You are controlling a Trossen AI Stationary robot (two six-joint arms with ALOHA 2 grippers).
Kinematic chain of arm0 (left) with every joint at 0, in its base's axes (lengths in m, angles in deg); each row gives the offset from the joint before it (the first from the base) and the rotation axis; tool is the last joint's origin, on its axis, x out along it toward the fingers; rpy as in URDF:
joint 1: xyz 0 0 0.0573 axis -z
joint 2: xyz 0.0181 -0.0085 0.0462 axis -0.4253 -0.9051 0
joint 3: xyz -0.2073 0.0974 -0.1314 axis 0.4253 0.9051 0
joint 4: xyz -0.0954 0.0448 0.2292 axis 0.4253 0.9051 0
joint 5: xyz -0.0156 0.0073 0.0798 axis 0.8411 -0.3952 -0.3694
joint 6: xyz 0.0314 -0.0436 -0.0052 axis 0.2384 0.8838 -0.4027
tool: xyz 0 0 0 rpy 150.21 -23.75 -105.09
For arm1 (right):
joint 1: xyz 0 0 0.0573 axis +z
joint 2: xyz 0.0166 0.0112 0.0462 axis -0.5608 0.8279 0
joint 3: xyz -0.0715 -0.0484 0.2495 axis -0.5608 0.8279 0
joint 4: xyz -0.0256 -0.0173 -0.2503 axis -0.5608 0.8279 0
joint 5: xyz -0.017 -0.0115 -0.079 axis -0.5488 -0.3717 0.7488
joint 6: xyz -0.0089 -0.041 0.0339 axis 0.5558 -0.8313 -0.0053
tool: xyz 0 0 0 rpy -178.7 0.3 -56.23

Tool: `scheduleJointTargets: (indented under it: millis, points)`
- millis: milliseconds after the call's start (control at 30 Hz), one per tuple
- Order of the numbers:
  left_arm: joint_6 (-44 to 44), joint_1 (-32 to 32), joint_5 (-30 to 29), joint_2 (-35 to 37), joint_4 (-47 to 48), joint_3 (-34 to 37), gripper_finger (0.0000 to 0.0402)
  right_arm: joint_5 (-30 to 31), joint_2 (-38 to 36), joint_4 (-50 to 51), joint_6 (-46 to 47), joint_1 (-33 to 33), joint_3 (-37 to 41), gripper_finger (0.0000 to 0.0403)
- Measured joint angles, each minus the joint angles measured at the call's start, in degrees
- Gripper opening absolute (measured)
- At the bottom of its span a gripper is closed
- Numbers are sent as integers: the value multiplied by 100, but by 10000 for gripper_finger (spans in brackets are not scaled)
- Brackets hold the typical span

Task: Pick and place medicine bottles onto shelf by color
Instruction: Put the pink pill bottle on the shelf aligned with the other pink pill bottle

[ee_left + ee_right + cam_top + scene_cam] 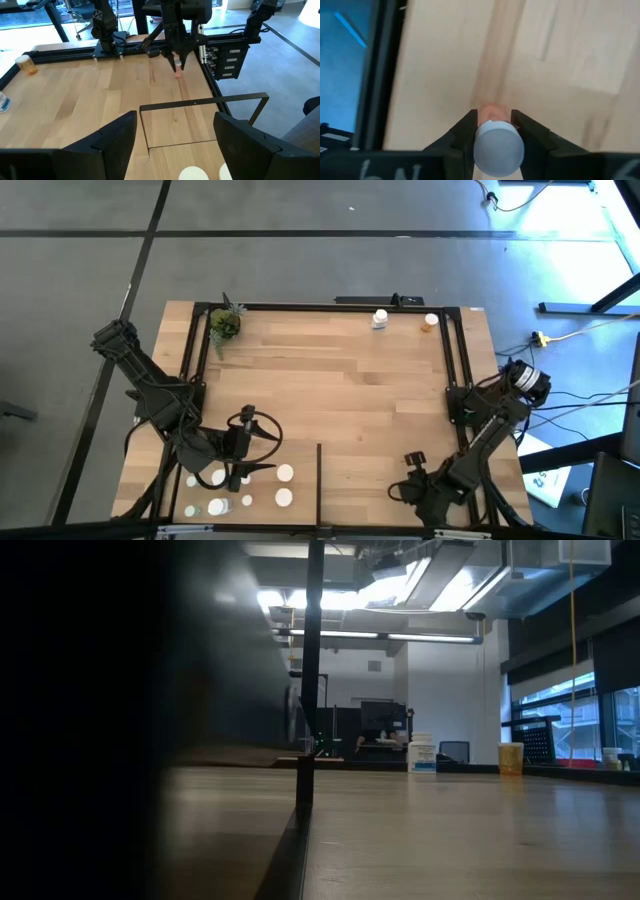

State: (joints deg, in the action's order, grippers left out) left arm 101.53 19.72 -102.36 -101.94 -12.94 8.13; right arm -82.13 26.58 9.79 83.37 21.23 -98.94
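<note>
While your left claw [243,448] hangs released above the white bottles [284,473], your right claw [492,131] grips a white-capped pinkish bottle [498,146] over the table.

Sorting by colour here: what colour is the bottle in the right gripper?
Orange body under a white cap, best seen in the right wrist view.

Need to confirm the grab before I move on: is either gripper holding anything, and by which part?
The right gripper holds a small orange bottle with a white cap, fingers clamped on its sides just under the cap. The left gripper is open and empty.
</note>
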Motion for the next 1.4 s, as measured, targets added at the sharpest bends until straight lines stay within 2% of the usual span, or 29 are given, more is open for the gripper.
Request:
scheduleJointTargets:
  millis: [133,367,500,800,1000,1100,1233,1400]
  points:
    - [-2,-1,1,0,0,-2,257,64,0,297,-597,-408,-219,116]
    - [-4,-1,2,0,40,-2,257,7,-1,781,-1856,-1305,-776,106]
    - [-9,-2,2,0,88,-2,257,4,-2,1028,-2579,-1821,-1318,114]
    - [-4,0,2,0,306,-4,257,-7,-4,2312,-3881,-2969,-2634,109]
    - [29,7,4,0,498,-4,257,-15,-7,2416,-4763,-3885,-3356,113]
    - [38,7,4,0,534,-4,257,-89,-9,2164,-4925,-4346,-3513,110]
    - [46,31,7,0,534,-4,257,-252,75,1863,-4653,-4882,-3521,112]
    - [158,31,7,0,538,-4,257,-393,455,1656,-4615,-5332,-3517,113]
